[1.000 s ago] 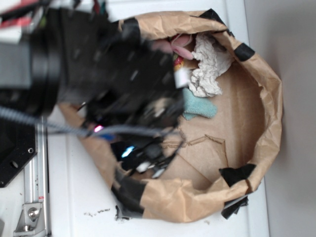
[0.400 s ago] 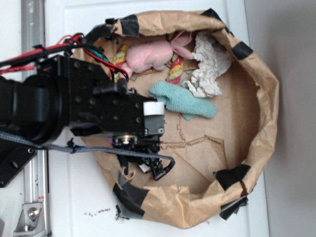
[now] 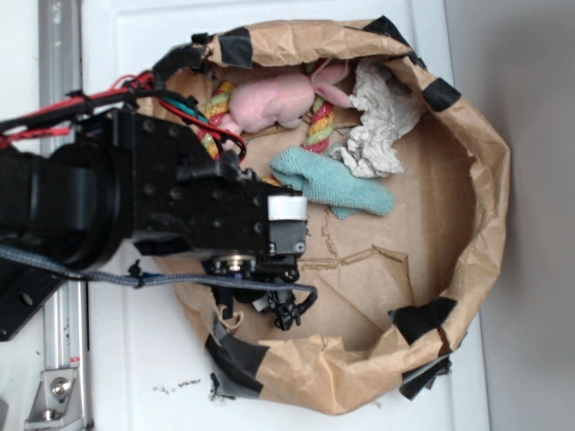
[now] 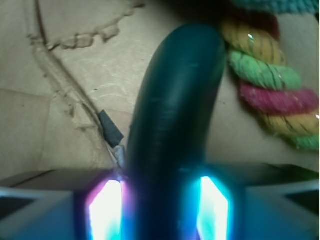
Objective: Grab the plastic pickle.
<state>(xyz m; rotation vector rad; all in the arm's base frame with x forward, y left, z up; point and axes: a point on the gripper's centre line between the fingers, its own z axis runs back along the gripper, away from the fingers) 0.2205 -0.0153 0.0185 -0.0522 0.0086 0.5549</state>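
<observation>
In the wrist view the plastic pickle (image 4: 175, 125), smooth and dark green, runs straight up the middle of the picture from between my fingers. My gripper (image 4: 160, 210) straddles its near end. The left glowing pad (image 4: 107, 210) sits almost against the pickle, and a narrow gap shows at the right pad (image 4: 212, 207), so the jaws are open around it. In the exterior view my black arm (image 3: 180, 206) reaches down into the left part of the brown paper bag (image 3: 490, 180) and hides the pickle.
A striped rope toy (image 4: 265, 95) lies close beside the pickle's far end. At the back of the bag are a teal cloth (image 3: 332, 184), a pink plush (image 3: 269, 103) and a white rag (image 3: 382, 117). The bag's crumpled walls rise all round.
The arm swung down from a blurred position over the bag's left rim. It has since shifted a little to the right and settled lower inside the bag.
</observation>
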